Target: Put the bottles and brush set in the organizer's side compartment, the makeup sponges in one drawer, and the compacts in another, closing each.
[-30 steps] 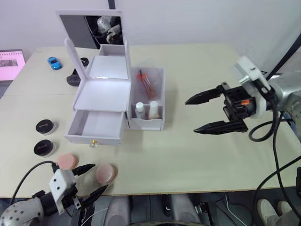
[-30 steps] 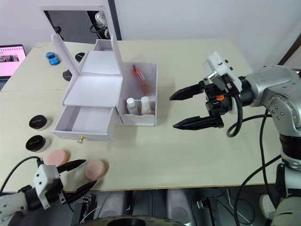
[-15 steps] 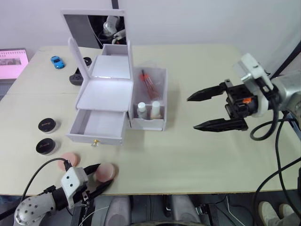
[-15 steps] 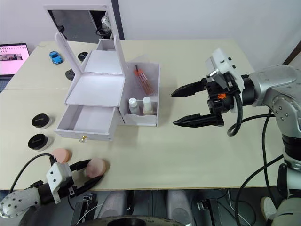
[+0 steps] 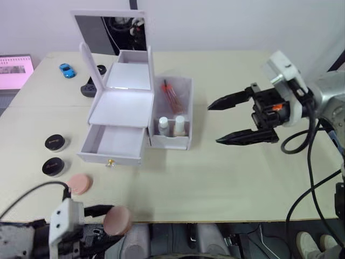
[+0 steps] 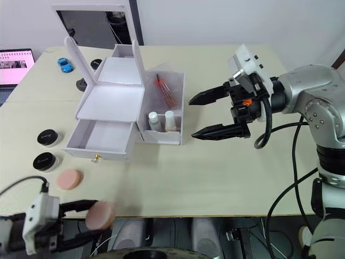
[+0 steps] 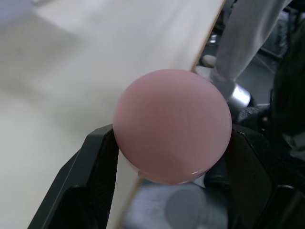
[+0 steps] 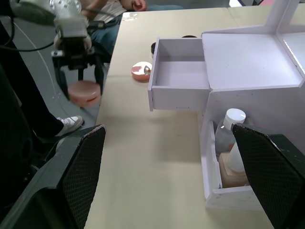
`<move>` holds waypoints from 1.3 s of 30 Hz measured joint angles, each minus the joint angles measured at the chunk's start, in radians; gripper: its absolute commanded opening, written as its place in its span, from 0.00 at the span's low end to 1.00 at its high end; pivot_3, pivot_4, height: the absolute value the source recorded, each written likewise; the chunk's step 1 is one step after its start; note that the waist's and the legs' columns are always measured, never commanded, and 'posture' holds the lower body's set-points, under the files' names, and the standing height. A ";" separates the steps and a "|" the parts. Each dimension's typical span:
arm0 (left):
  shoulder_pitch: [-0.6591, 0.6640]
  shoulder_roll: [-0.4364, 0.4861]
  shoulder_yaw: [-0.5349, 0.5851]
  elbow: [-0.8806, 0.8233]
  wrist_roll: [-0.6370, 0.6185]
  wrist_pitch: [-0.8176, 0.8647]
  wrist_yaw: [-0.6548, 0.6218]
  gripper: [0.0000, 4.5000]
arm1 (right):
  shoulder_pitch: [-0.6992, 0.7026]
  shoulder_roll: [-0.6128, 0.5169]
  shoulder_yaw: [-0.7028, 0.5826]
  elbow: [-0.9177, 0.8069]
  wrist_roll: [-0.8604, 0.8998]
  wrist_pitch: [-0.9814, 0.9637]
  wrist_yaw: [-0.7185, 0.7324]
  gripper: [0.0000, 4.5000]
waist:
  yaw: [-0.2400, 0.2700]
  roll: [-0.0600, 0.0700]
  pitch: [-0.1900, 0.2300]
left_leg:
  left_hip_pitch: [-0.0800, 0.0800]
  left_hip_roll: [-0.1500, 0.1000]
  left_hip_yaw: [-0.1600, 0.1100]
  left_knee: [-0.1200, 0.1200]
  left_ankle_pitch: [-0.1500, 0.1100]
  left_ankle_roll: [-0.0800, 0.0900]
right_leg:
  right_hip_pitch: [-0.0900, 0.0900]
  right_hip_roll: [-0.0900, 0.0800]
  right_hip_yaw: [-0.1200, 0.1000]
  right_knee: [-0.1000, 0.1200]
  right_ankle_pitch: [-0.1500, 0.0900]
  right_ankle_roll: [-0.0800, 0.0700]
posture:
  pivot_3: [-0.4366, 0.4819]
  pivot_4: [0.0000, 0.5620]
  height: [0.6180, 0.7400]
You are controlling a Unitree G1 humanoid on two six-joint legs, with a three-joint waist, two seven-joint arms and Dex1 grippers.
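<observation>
no brand or lettering can be read on anything here; the two black compacts point(image 5: 54, 155) carry a small pale mark on their lids, too small to make out, and the pink screen point(image 5: 14, 63) at the far left edge of the table point(image 5: 226, 178) is just as illegible.

the left gripper point(image 6: 81, 218) sits low at the near edge of the table, its arm reaching forward from the robot's left. its two black fingers are closed onto a round pink makeup sponge point(image 7: 172, 125), one finger on each side of the disc. the sponge is off the tabletop, at or just past the near edge, and its broad face looks toward the wrist camera.

a second pink makeup sponge point(image 5: 80, 183) lies flat on the table, near the front left corner of the white organizer point(image 5: 119, 108) and just right of the compacts.

the right gripper point(image 5: 237, 119) hovers over the table to the right of the organizer, arm stretched in from the robot's right, fingers pointing toward the side compartment point(image 5: 172, 110). the fingers are spread wide and hold nothing.

the organizer's lid with its mirror point(image 5: 110, 29) stands upright, and the bottom drawer point(image 5: 114, 143) is pulled out toward the robot, empty. in the side compartment two small bottles point(image 5: 170, 125) stand upright at the near end, and the brush set point(image 5: 170, 94) with red handles lies behind them, its long axis running from near to far.
</observation>
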 measured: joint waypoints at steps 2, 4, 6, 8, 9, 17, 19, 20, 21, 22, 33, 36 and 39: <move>-0.091 0.049 0.064 -0.015 -0.109 0.068 0.033 0.62 | -0.006 0.004 0.005 0.010 -0.001 0.000 0.002 1.00 | 0.000 0.001 0.000 | 0.000 0.000 0.000 0.000 0.000 0.000 | 0.001 0.000 0.000 0.000 0.000 0.000 | 0.48 0.27 0.87; -0.236 0.088 0.115 -0.007 -0.237 0.129 0.111 0.62 | -0.027 0.021 0.015 0.024 -0.002 -0.002 -0.001 1.00 | 0.000 0.001 0.001 | 0.000 0.000 0.000 0.000 0.000 0.000 | 0.001 0.000 0.000 0.000 0.000 0.000 | 0.48 0.27 0.87; -0.374 0.135 0.138 0.035 -0.366 0.194 0.196 0.62 | -0.041 0.031 0.015 0.029 -0.003 -0.008 -0.011 1.00 | -0.002 0.001 0.001 | 0.001 0.000 0.000 0.000 0.000 0.000 | 0.001 0.001 0.000 0.001 0.000 0.000 | 0.48 0.27 0.87; -0.483 0.163 0.148 0.084 -0.446 0.245 0.261 0.62 | -0.043 0.032 0.014 0.029 -0.010 -0.017 -0.019 1.00 | -0.005 0.001 0.001 | 0.001 0.000 0.000 0.000 0.000 0.000 | 0.002 0.001 0.001 0.002 0.002 0.000 | 0.48 0.27 0.87; -0.540 0.179 0.149 0.113 -0.475 0.269 0.288 0.62 | -0.043 0.032 0.014 0.028 -0.011 -0.019 -0.025 1.00 | -0.005 0.001 0.001 | 0.001 0.000 0.000 -0.001 0.000 0.000 | 0.002 0.002 0.001 0.002 0.004 -0.002 | 0.48 0.27 0.87; -0.629 0.255 0.100 0.262 -0.364 0.362 0.288 0.62 | -0.030 0.025 0.010 0.007 -0.007 -0.012 -0.057 1.00 | -0.004 0.002 0.001 | 0.001 0.001 0.000 -0.003 -0.001 0.002 | 0.000 0.005 0.003 0.002 0.003 -0.002 | 0.48 0.27 0.87; -0.623 0.255 0.077 0.295 -0.291 0.358 0.258 0.62 | -0.023 0.020 0.002 -0.003 -0.001 -0.004 -0.067 1.00 | -0.003 0.002 0.001 | 0.001 0.001 0.000 -0.002 -0.001 0.002 | 0.000 0.005 0.003 0.002 0.003 -0.003 | 0.48 0.27 0.87; -0.620 0.255 0.065 0.303 -0.263 0.358 0.249 0.62 | -0.022 0.020 0.001 -0.008 0.000 -0.001 -0.071 1.00 | -0.003 0.002 0.001 | 0.001 0.001 0.000 -0.002 -0.001 0.002 | 0.000 0.005 0.003 0.001 0.004 -0.003 | 0.48 0.27 0.87; -0.621 0.255 0.050 0.313 -0.232 0.357 0.242 0.62 | -0.021 0.019 -0.001 -0.012 0.000 0.001 -0.076 1.00 | -0.003 0.002 0.001 | 0.001 0.001 0.000 -0.002 -0.001 0.002 | 0.000 0.005 0.003 0.001 0.004 -0.004 | 0.48 0.27 0.87; -0.624 0.255 0.036 0.320 -0.206 0.356 0.239 0.62 | -0.021 0.019 -0.002 -0.013 0.000 0.001 -0.079 1.00 | -0.002 0.001 0.001 | 0.001 0.001 0.000 -0.001 -0.001 0.002 | 0.000 0.005 0.004 0.001 0.004 -0.004 | 0.48 0.27 0.87; -0.681 0.237 -0.010 0.345 -0.102 0.392 0.234 0.62 | -0.021 0.018 0.000 -0.002 -0.012 0.001 -0.095 1.00 | -0.002 0.001 0.001 | 0.001 0.001 0.000 -0.003 -0.001 0.002 | 0.000 0.005 0.004 0.001 0.005 -0.004 | 0.48 0.27 0.87; -0.702 0.222 -0.016 0.344 -0.098 0.405 0.234 0.92 | -0.018 0.018 0.000 0.002 -0.016 0.001 -0.094 1.00 | -0.002 0.001 0.001 | 0.001 0.001 0.000 -0.002 -0.001 0.002 | 0.000 0.005 0.004 0.002 0.005 -0.004 | 0.48 0.27 0.87; -0.714 0.202 -0.028 0.338 -0.096 0.405 0.232 0.99 | -0.017 0.018 0.000 0.006 -0.019 0.001 -0.094 1.00 | -0.002 0.001 0.001 | 0.001 0.001 0.000 -0.002 -0.001 0.002 | 0.000 0.005 0.004 0.002 0.005 -0.004 | 0.48 0.27 0.87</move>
